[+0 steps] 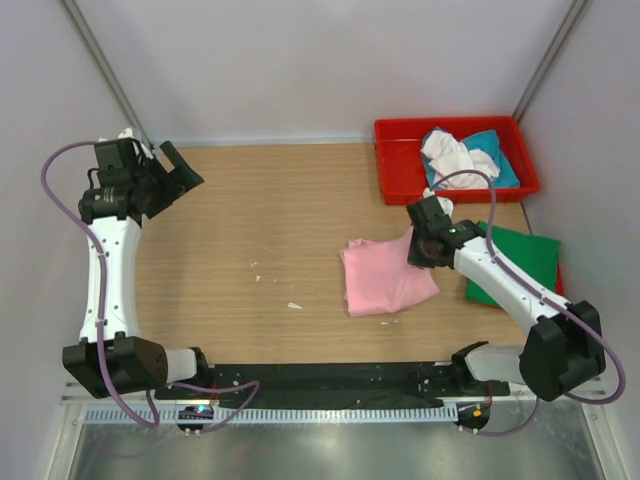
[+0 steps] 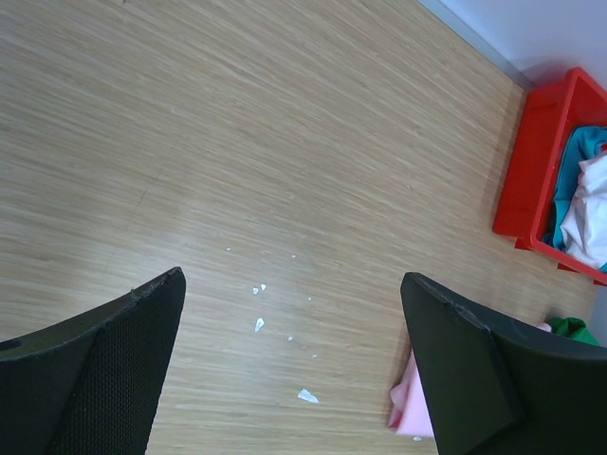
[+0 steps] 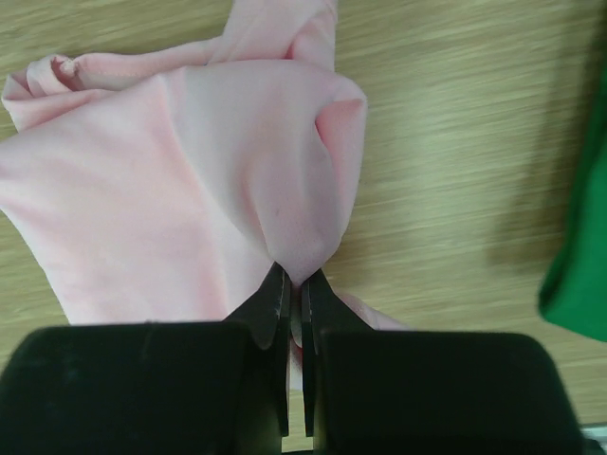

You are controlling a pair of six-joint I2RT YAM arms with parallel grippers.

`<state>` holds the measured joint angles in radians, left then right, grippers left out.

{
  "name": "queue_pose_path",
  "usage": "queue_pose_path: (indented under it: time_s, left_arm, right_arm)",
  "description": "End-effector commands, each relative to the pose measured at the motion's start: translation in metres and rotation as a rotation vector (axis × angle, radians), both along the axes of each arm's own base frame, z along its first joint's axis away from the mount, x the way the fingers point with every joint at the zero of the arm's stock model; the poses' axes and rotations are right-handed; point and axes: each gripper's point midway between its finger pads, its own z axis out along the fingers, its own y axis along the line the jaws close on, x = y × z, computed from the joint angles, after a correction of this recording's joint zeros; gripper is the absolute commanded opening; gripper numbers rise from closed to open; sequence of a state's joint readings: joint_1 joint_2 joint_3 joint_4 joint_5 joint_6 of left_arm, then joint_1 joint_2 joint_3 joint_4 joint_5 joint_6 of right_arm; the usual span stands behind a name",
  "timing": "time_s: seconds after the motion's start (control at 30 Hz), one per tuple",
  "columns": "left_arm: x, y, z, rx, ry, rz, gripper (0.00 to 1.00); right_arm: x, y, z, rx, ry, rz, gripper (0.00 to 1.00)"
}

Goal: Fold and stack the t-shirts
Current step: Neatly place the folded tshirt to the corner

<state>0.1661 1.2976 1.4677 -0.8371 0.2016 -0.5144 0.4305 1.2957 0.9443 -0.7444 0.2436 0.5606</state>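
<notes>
Pink t-shirt [image 1: 385, 278]: part-folded, lain right of table [image 1: 250, 200] centre | right gripper [image 3: 296, 289]: jaws closed on a pinched fold, apparently for turning it over | left gripper [image 2: 292, 280]: jaws spread wide, nothing held | green t-shirt [image 1: 520, 262]: folded alongside, presumably the stack base

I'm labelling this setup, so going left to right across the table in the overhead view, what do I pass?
left pincer → white scraps → pink t-shirt → green t-shirt
</notes>
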Motion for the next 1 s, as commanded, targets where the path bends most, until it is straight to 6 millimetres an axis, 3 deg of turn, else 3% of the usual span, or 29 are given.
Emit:
queue_pose_path:
  time_s: [0.0,0.03,0.1,0.27,0.43,0.6,0.73,0.83,0.97]
  left_arm:
    - [-0.002,0.002,0.015,0.011,-0.04,-0.007,0.96]
    - [-0.001,0.0,0.013,0.005,-0.034,-0.014,0.96]
    - [0.001,0.0,0.01,-0.002,-0.028,-0.014,0.96]
    - [0.001,0.0,0.012,0.001,-0.031,-0.015,0.96]
    - [0.001,0.001,0.011,0.01,-0.022,-0.014,0.96]
    - [0.006,0.002,0.013,0.008,-0.018,-0.009,0.96]
    - [0.016,-0.001,0.009,-0.034,-0.004,-0.01,0.95]
    - [0.022,-0.003,0.014,-0.053,-0.008,-0.016,0.95]
    - [0.033,-0.005,0.004,-0.084,0.027,-0.016,0.94]
  right_arm:
    - [0.01,-0.038,0.021,-0.136,-0.043,0.038,0.01]
    - [0.017,-0.044,0.03,-0.172,-0.051,0.078,0.01]
    - [0.017,-0.058,0.028,-0.225,0.001,0.093,0.01]
    - [0.016,-0.105,0.04,-0.35,0.053,-0.005,0.01]
    - [0.012,-0.141,0.081,-0.482,0.008,-0.13,0.01]
    - [0.001,-0.179,0.094,-0.65,0.054,-0.157,0.01]
    - [0.002,-0.187,0.094,-0.631,0.05,-0.123,0.01]
    - [0.003,-0.197,0.108,-0.65,0.018,-0.152,0.01]
    - [0.006,-0.202,0.124,-0.67,0.007,-0.153,0.01]
